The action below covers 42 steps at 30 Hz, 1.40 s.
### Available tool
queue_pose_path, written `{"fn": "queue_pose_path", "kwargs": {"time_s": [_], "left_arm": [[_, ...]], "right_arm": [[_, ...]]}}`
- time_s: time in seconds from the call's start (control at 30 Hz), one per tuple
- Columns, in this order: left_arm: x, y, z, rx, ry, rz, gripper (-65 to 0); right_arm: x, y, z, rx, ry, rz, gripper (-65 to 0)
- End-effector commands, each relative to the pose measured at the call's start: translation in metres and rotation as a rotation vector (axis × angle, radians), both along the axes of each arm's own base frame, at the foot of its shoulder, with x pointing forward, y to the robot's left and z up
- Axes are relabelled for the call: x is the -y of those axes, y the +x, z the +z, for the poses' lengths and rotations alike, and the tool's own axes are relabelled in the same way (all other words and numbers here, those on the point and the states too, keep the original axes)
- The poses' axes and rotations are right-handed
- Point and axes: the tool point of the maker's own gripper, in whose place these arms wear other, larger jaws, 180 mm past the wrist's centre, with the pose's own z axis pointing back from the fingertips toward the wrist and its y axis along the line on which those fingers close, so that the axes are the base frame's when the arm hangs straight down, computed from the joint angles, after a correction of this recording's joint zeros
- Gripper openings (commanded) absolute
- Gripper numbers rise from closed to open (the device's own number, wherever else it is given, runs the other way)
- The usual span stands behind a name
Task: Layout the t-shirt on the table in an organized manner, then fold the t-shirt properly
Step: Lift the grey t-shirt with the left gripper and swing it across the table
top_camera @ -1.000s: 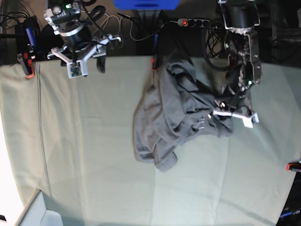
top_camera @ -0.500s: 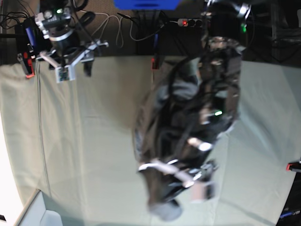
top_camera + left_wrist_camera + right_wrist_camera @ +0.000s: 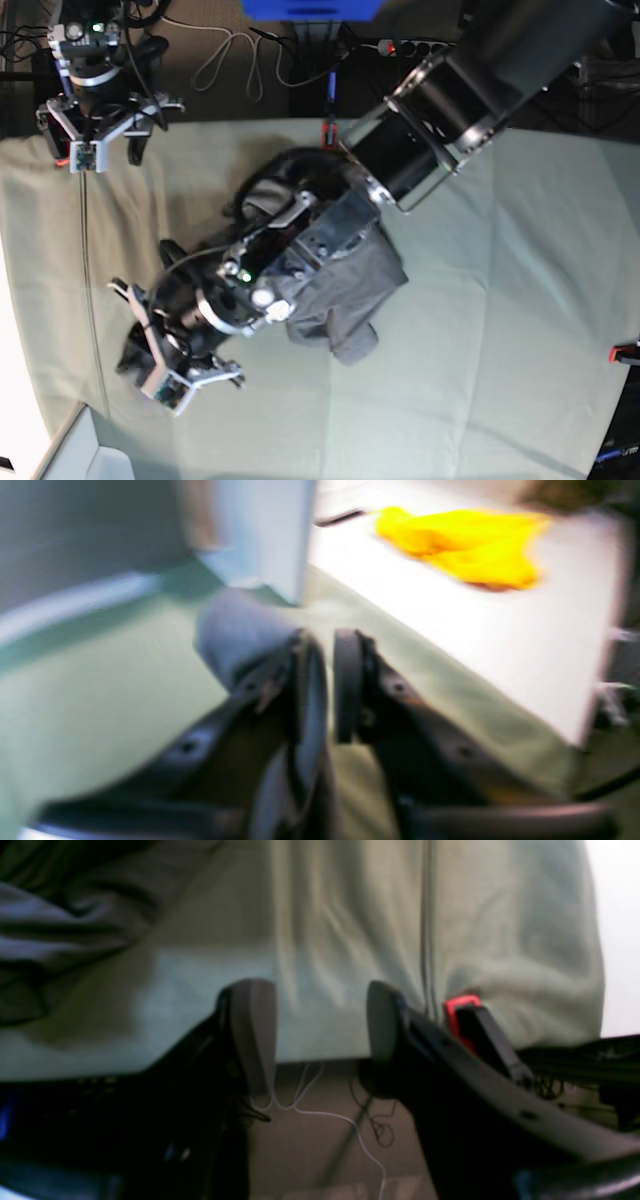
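Observation:
The grey t-shirt (image 3: 345,300) lies bunched at the middle of the table (image 3: 500,350), partly hidden under my left arm. My left arm reaches across it to the front left. My left gripper (image 3: 150,345) is there; in the blurred left wrist view the left gripper (image 3: 327,680) is nearly shut, with a fold of the grey t-shirt (image 3: 235,630) caught at its fingers. My right gripper (image 3: 105,150) is open and empty over the table's back left edge. In the right wrist view the right gripper (image 3: 317,1035) is open, with the t-shirt (image 3: 50,930) far off at the upper left.
Red clamps sit at the back edge (image 3: 327,133), the back left (image 3: 460,1005) and the right edge (image 3: 625,352). A pale box (image 3: 90,450) stands at the front left corner. A yellow cloth (image 3: 460,545) lies on a white surface beside the table.
My left arm has swept from the back right across to the front left, pulling part of the t-shirt with it. My right gripper has moved left along the back edge.

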Motion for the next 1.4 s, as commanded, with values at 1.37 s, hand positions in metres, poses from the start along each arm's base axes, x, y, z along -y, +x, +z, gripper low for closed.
{"fn": "queue_pose_path", "kwargs": {"time_s": [1.37], "left_arm": [[-0.294, -0.018, -0.182, -0.461, -0.059, 0.709, -30.5]], "right_arm": [[-0.032, 0.019, 0.005, 0.049, 0.049, 0.090, -35.2]]}}
